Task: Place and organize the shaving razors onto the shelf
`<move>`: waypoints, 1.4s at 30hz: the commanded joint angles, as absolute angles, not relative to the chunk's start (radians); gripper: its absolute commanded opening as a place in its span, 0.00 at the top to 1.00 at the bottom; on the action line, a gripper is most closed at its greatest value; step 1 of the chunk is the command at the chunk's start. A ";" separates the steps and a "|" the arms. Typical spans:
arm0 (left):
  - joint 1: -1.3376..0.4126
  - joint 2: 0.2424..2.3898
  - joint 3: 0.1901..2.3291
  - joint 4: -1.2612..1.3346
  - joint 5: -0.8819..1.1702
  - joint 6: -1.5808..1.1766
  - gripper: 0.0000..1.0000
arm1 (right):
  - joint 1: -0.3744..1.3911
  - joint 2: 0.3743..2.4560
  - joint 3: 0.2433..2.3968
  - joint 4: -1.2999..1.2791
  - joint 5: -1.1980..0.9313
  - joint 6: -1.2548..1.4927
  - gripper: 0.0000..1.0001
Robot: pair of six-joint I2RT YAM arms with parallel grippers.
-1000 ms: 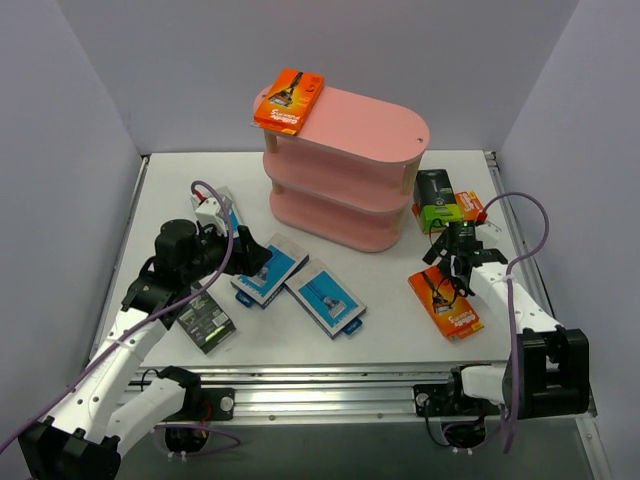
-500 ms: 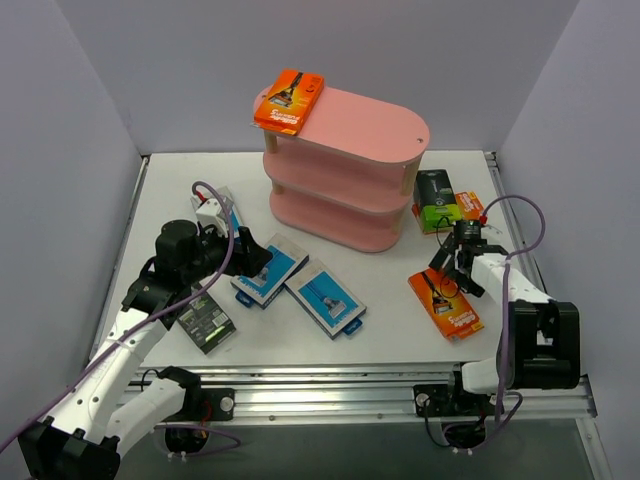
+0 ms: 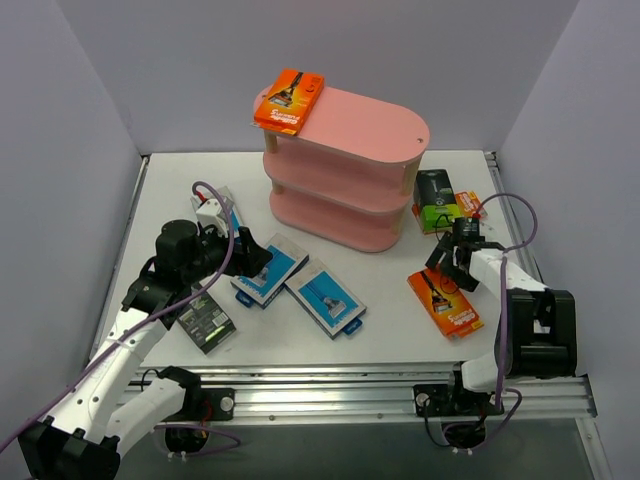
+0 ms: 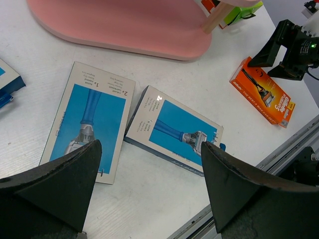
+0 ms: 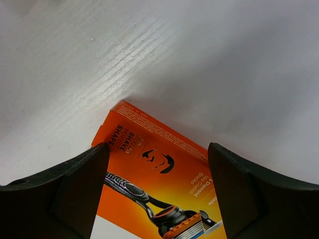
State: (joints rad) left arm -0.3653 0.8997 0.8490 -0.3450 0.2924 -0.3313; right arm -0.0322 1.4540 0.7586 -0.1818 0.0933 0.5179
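At lower right of the overhead view, the right gripper [image 3: 452, 265] is hanging spread wide, with an orange razor pack [image 5: 159, 169] lying flat on the table [image 5: 199, 59] between its fingers [image 5: 65, 189]. The left gripper [image 4: 150, 144] is gaping over 2 blue packs [image 4: 89, 124]. Compared with 1 second ago, the right gripper is sitting lower and nearer the pack.
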 commanded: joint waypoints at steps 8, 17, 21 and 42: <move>-0.370 0.894 0.861 -0.342 0.301 -0.316 0.11 | -0.006 1.482 0.727 -0.187 0.032 0.538 0.34; -0.370 0.894 0.861 -0.342 0.304 -0.318 0.11 | 0.097 1.460 0.689 -0.149 0.011 0.670 0.41; -0.370 0.894 0.861 -0.342 0.307 -0.319 0.11 | 0.141 1.454 0.677 -0.106 -0.006 0.779 0.41; -0.370 0.911 0.850 -0.325 0.330 -0.363 0.10 | 0.190 1.341 0.781 -0.064 0.029 1.145 0.32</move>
State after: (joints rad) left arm -0.3653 0.9096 0.8486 -0.3492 0.3119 -0.3382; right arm 0.1852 1.3964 0.7227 0.0074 -0.0189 1.1454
